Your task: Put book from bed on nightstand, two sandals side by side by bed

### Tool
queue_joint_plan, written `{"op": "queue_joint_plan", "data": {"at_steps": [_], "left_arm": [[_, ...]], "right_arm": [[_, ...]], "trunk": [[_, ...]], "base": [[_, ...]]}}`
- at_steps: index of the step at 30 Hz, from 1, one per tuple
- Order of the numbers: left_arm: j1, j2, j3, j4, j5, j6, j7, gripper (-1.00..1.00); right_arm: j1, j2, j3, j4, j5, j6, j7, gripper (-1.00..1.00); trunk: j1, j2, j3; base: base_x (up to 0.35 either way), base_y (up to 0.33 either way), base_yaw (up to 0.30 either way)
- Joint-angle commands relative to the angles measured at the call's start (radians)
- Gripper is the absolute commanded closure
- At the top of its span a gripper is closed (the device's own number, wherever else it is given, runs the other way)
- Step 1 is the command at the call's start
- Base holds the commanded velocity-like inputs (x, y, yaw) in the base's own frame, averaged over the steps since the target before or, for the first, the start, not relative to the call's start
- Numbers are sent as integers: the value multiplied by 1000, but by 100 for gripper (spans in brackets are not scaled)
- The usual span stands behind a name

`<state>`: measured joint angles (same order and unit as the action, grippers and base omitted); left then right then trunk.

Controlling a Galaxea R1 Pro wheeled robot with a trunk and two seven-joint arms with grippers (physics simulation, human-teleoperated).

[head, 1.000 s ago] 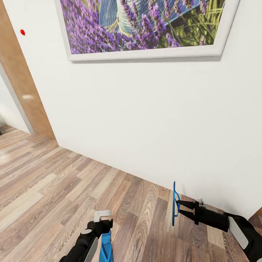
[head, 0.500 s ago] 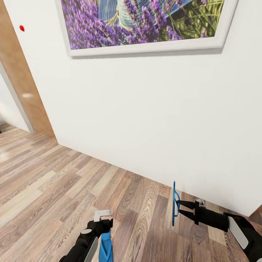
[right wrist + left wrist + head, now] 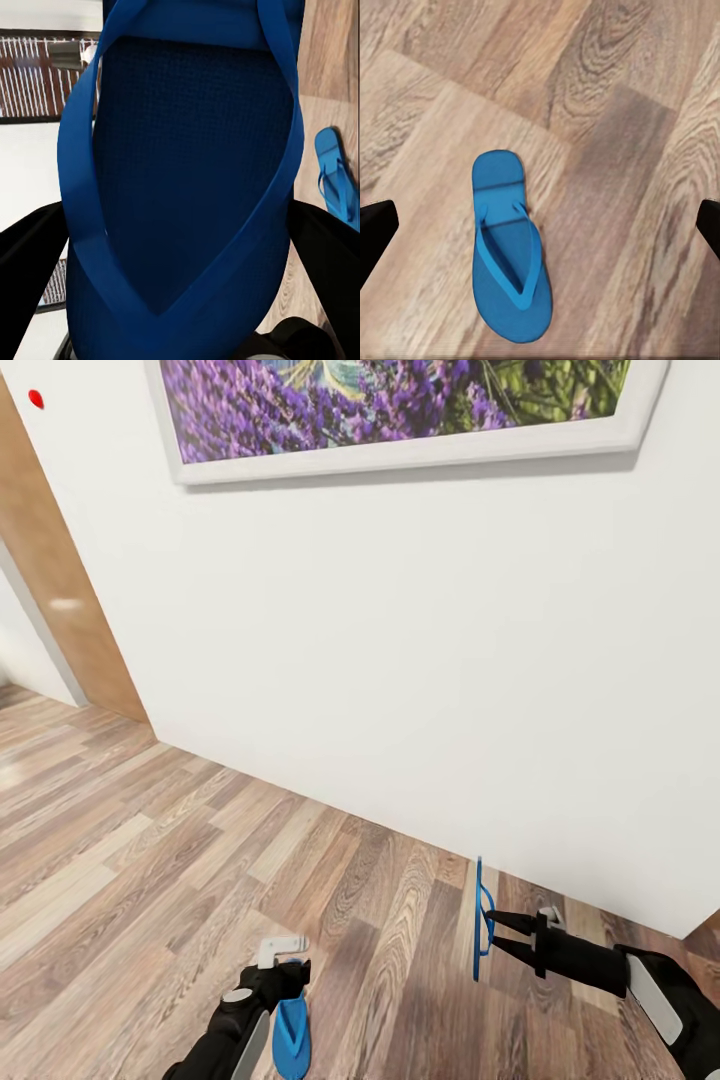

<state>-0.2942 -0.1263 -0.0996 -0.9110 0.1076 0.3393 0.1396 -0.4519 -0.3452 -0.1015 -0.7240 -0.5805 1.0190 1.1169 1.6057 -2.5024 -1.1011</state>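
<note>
White wall ahead, meeting a brown-grey wood-plank floor along a slanting line. High on the wall, a white-framed picture of purple lavender, cut off by the upper edge; no lettering legible anywhere. At far left, a tan wooden door panel with a small red dot just beside it on the wall. Down on the planks, near the left gripper, one bright-blue sandal lying flat, sole down, straps up; from the left wrist, seen whole between two dark fingertips set wide apart, nothing between them, apart from the sandal below. At right, the right gripper clamped on the strap of a second sandal, held on edge, upright, clear of the floor and close to the wall; from the right wrist, its blue sole and V-shaped strap looming large, with the floor sandal small beyond. Compared with half a second back: picture and red dot sitting higher, hence a camera tilt; the sandal on the floor now showing higher and more fully.
</note>
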Motion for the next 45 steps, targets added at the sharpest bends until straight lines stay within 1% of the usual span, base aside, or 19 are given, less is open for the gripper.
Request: {"op": "queue_joint_plan", "data": {"at_steps": [1, 45], "left_arm": [[0, 1, -3, -2, 11, 4, 9, -100], [0, 1, -3, -2, 14, 4, 5, -100]], "right_arm": [[-1, 0, -1, 0, 1, 4, 4, 100], [-1, 0, -1, 0, 4, 4, 4, 100]], "trunk": [[0, -1, -5], [20, -11, -175]], "base": [[0, 0, 0], [0, 0, 0]]}}
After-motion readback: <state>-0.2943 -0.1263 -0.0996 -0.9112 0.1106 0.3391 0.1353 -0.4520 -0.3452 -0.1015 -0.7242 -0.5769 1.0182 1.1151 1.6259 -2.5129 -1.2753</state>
